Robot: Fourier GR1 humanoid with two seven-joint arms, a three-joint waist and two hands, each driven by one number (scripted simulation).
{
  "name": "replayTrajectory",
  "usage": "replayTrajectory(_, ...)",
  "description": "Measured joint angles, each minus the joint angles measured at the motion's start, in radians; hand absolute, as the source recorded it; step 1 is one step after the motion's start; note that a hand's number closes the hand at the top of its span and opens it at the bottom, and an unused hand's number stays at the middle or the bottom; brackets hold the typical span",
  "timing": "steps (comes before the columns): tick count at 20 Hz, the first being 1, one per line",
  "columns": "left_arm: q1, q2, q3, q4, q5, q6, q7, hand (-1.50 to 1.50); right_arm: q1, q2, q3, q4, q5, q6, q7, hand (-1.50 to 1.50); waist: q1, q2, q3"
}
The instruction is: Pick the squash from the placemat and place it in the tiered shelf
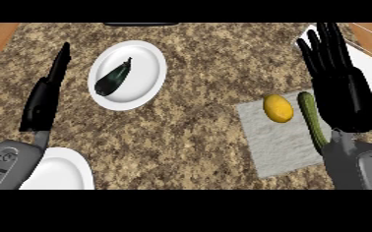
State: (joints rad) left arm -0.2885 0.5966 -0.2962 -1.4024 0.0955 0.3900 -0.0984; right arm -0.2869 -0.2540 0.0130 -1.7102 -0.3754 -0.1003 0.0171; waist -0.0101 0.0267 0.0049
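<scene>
1. The left hand stands edge-on at the view's left, fingers straight and pressed together, holding nothing; it rests there above a white plate at the lower left corner.
2. Right of it, a second white plate on the speckled table carries a dark eggplant, lying on a slant with its stem toward the upper right.
3. The grey placemat lies right of centre. A yellow lemon sits near its upper edge.
4. Just beside the lemon is the squash — a long, slim, green one. Its long axis runs nearly up and down the view, the lower end leaning slightly right and passing under the right wrist.
5. The right hand hovers at the right edge, fingers straight and spread, empty, partly over the squash's right side.
6. Handling, as a judgement: the squash looks stiff, fairly light and smooth-skinned — likely to roll or slip. Taking hold across its middle, fingers square to the long axis, seems safest.
7. White slats at the upper right corner may be the tiered shelf; I cannot tell.
</scene>
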Motion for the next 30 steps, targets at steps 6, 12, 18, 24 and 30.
replayTrajectory(6, 0.026, -0.053, 0.007, -0.029, 0.087, -0.055, 0.032, 0.00, -0.079, -0.100, -0.104, 0.055, -0.247, 0.328, -0.062, 1.50, 0.030, -0.014, 0.001)
replayTrajectory(12, 0.069, -0.103, -0.002, -0.067, 0.175, -0.108, 0.067, 0.00, -0.007, -0.349, -0.114, 0.279, -0.125, 0.578, -0.071, -1.50, 0.046, -0.004, -0.002)
replayTrajectory(18, 0.103, -0.084, 0.018, -0.121, 0.235, -0.159, 0.111, 0.00, 0.018, -0.480, -0.124, 0.496, -0.088, 0.942, -0.252, -1.50, 0.054, -0.011, 0.001)
replayTrajectory(24, 0.136, -0.089, 0.028, -0.150, 0.242, -0.164, 0.118, 0.00, -0.023, -0.594, -0.146, 0.580, 0.071, 0.978, -0.338, -1.50, 0.048, -0.015, 0.001)
replayTrajectory(30, 0.143, -0.080, 0.038, -0.190, 0.243, -0.166, 0.153, 0.00, -0.041, -0.683, -0.094, 0.529, 0.259, 0.914, -0.435, -1.50, 0.043, -0.019, 0.000)
